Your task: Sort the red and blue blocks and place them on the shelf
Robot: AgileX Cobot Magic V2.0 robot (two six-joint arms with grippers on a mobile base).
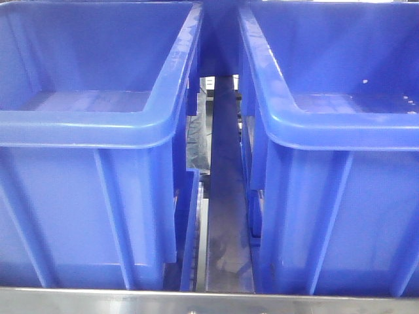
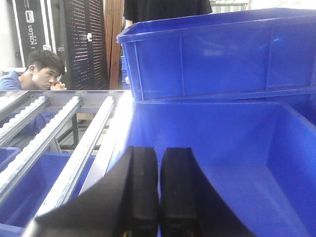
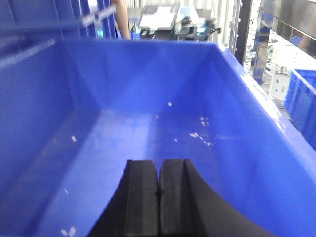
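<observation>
Behind the shelf rollers [image 2: 74, 143] only the left wrist view shows a seated man [image 2: 42, 74]; both grippers [image 2: 158, 197] [image 3: 159, 202] closed, empty

Front view low, close before two bins [image 1: 98, 124]; wrist views peer inside them

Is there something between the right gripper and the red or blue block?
That cannot be judged: neither block shows in any view. The right gripper, fingers pressed together, hangs over the bare floor of a blue bin. The left gripper, also shut, is above another blue bin beside the shelf's roller tracks.
</observation>
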